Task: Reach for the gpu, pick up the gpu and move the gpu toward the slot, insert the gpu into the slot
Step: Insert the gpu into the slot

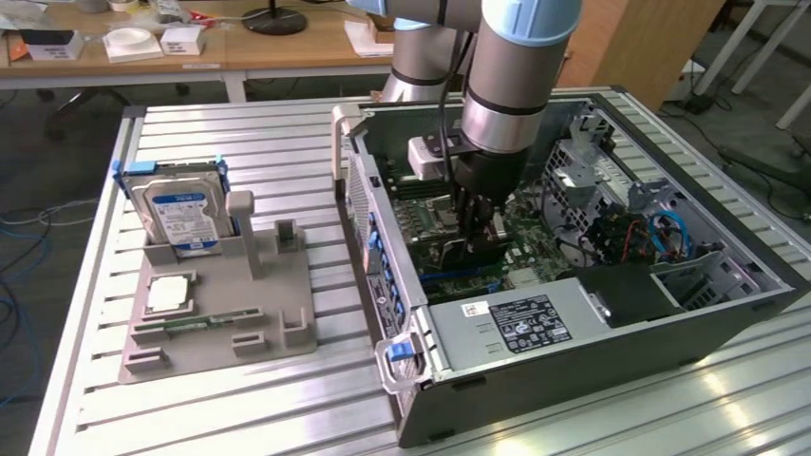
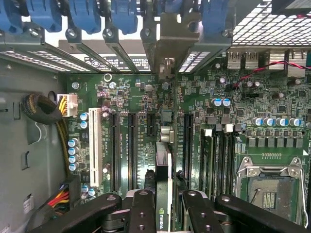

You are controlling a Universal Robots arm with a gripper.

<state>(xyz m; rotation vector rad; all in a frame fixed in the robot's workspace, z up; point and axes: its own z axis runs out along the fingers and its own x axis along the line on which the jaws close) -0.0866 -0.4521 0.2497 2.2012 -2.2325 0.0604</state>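
Observation:
The gpu (image 2: 164, 160) shows edge-on in the wrist view as a thin dark card standing upright over the green motherboard (image 2: 131, 97). Its metal bracket (image 2: 167, 43) reaches up to the case's rear openings. My gripper (image 2: 164, 213) is shut on the gpu, one black finger (image 2: 143, 213) on each side of the card. The slot lies hidden directly under the card, between two long black slots (image 2: 131, 150). I cannot tell whether the card edge is seated. In the exterior view my gripper (image 1: 476, 223) reaches down inside the open computer case (image 1: 709, 285) with the gpu (image 1: 459, 255) below it.
Inside the case are a power supply (image 1: 519, 318), a bare processor socket (image 2: 269, 189), a cable bundle (image 2: 43, 109) and blue latches (image 2: 87, 14). At the exterior view's left, a grey fixture (image 1: 216, 332) holds a blue-labelled hard drive (image 1: 184, 214) and a green memory stick (image 1: 190, 325).

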